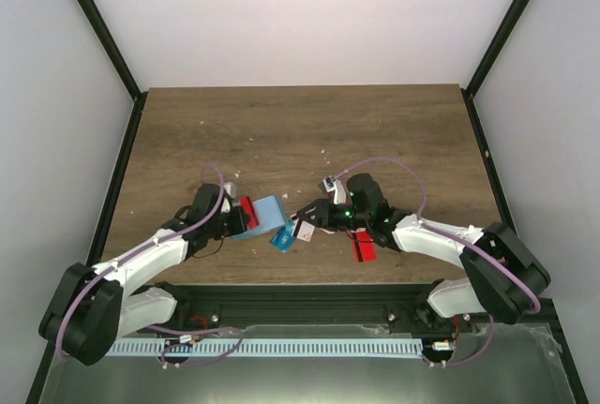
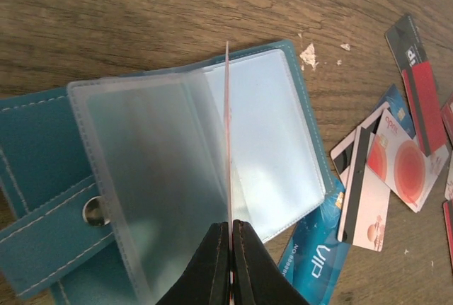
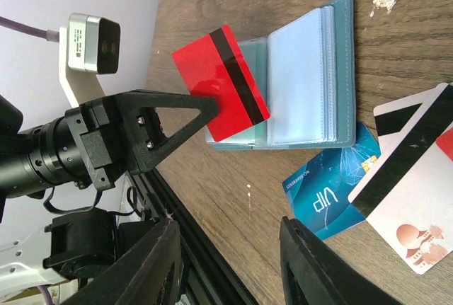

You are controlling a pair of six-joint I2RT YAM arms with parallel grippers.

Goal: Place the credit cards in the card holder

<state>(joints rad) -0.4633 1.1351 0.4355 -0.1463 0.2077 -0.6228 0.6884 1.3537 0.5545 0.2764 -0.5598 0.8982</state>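
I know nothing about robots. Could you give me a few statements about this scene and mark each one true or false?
1. The left gripper is pinching a red card that has a black stripe. True.
2. The card holder is folded shut. False: it lies open on the table, with its clear sleeves showing.
3. The right gripper is holding the blue VIP card. False: its jaws stand open with nothing between them, and that card lies on the table.
4. A white card with a red circle lies loose among other cards beside the holder. True.
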